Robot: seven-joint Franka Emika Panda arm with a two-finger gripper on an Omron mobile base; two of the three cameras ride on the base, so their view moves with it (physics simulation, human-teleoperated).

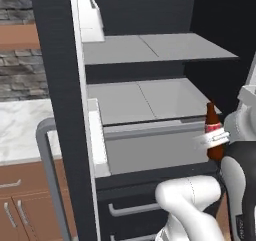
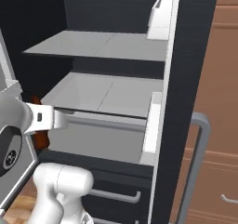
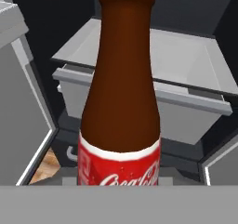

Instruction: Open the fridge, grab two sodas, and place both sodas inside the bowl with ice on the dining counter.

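Note:
The black fridge (image 1: 57, 110) stands open, with grey-white shelves (image 1: 150, 102) and a pulled-out grey drawer (image 3: 153, 93) inside. My gripper (image 1: 215, 139) is shut on one soda (image 1: 213, 120), a dark brown bottle with a red label, held upright just in front of the shelves at the fridge's right side. Close up in the hand view, the soda (image 3: 122, 102) stands against the drawer. From the right base view, the gripper (image 2: 44, 121) sits at the left with the soda (image 2: 42, 140) partly hidden behind it. The bowl with ice and the dining counter are out of view.
The open fridge door (image 2: 190, 79) with its grey handle (image 2: 197, 162) stands close on one side. Two lower fridge drawers with bar handles (image 1: 130, 210) lie under the arm. Brown cabinets (image 1: 20, 205) under a marble top (image 1: 20, 130) flank the fridge.

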